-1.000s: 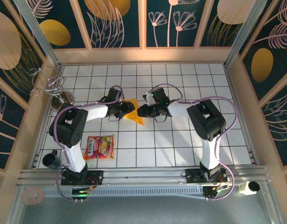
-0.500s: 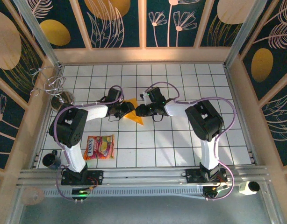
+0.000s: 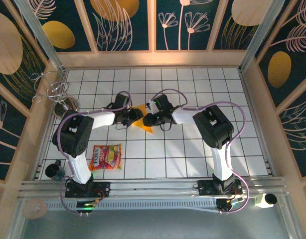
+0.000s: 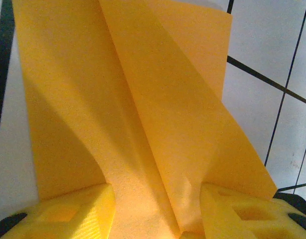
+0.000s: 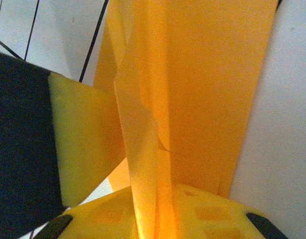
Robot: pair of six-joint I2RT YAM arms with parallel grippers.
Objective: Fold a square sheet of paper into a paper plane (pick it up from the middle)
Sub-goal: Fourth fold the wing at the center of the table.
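Tiled table (image 3: 193,149): right claw (image 3: 146,119) edged left over paper (image 3: 145,127).

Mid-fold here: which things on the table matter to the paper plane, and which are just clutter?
Job: folded orange-yellow paper sheet, between the left end effector and right end effector.

Lying about: red-and-yellow printed snack packet; tangled silver wire; shiny metal cup; dark cylinder near the left arm's base.

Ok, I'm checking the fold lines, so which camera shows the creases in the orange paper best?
Left wrist: the folded paper lies spread out close up, its layers and diagonal creases sharp. Right wrist is close too, but a raised flap blocks part. Top external gives a small orange wedge.
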